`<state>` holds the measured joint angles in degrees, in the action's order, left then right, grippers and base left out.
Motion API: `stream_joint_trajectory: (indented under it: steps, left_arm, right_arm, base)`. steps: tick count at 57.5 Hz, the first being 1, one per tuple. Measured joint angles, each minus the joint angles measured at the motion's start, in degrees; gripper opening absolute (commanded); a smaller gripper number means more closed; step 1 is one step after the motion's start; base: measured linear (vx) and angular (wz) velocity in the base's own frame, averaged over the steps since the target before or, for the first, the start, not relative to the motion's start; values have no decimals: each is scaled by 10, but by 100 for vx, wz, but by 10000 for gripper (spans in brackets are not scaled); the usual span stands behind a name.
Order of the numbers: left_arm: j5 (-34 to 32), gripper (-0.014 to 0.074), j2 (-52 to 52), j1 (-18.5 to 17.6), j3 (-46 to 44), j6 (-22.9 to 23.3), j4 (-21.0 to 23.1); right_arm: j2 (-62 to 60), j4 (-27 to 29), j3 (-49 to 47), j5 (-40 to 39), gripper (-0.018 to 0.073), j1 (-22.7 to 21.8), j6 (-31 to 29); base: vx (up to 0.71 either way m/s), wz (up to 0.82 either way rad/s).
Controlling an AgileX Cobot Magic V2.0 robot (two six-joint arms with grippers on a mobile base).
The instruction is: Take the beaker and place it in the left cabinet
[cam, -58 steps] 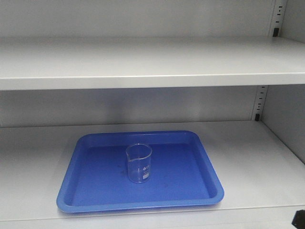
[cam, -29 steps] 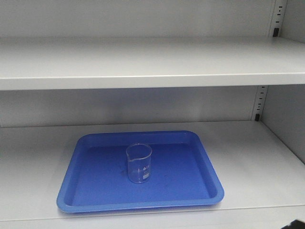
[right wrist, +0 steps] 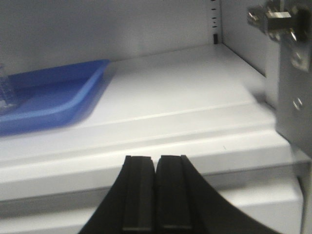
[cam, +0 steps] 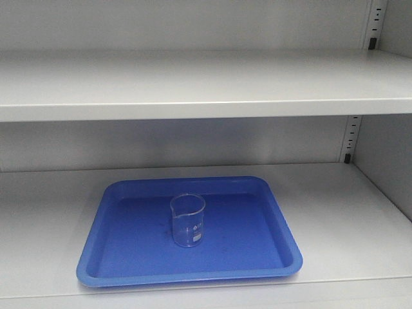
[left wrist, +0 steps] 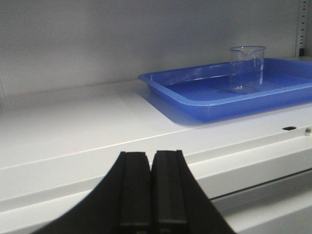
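Looking into the left cabinet [cam: 193, 84] from the front, we see pale grey painted metal: smooth matte shelves, flat and wide, with a slotted rail [cam: 351, 138] running up the right side wall at the back. On the lower shelf sits a blue tray [cam: 129, 257], glossy plastic, rectangular with rounded corners and a raised rolled rim. The beaker [cam: 188, 220] stands upright on the tray floor, roughly mid-tray and a bit toward the front edge, touching nothing else. It is clear glass, a short cylinder with a small pouring spout on the rim at its left side and faint white print on the wall facing us. We can see nothing inside it.

From the left wrist view, our left gripper [left wrist: 150, 195] shows two black, matte, flat-faced fingers pressed together with only a thin seam between them, holding nothing. It sits low, in front of the shelf's front lip, well apart from the tray [left wrist: 204, 105] and the beaker [left wrist: 247, 68], which stand off to the upper right of that view.

From the right wrist view, our right gripper [right wrist: 156, 195] looks the same: black fingers squeezed together, nothing pinched, below the shelf's front edge. The tray [right wrist: 58, 97] is at the left, blurred; a sliver of the beaker [right wrist: 4, 90] shows at the frame's left edge. A grey metal bracket with bolts [right wrist: 287, 73] is at the right, out of focus.
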<state>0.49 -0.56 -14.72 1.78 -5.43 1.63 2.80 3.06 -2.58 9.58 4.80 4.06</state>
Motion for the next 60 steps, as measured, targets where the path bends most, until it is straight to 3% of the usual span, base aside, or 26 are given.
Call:
stream_joint_trajectory:
  steps: [10, 26, 60]
  left_arm:
    - [0, 1, 0, 0, 0, 0, 0]
    - [0, 1, 0, 0, 0, 0, 0]
    - [0, 1, 0, 0, 0, 0, 0]
  right_arm:
    - [-33, -15, 42, 13, -9, -10, 2]
    - [-34, -88, 43, 34, -9, -10, 2]
    - [-34, -95, 43, 36, -9, -10, 2]
  base:
    - [0, 0]
    - [0, 0]
    - [0, 0]
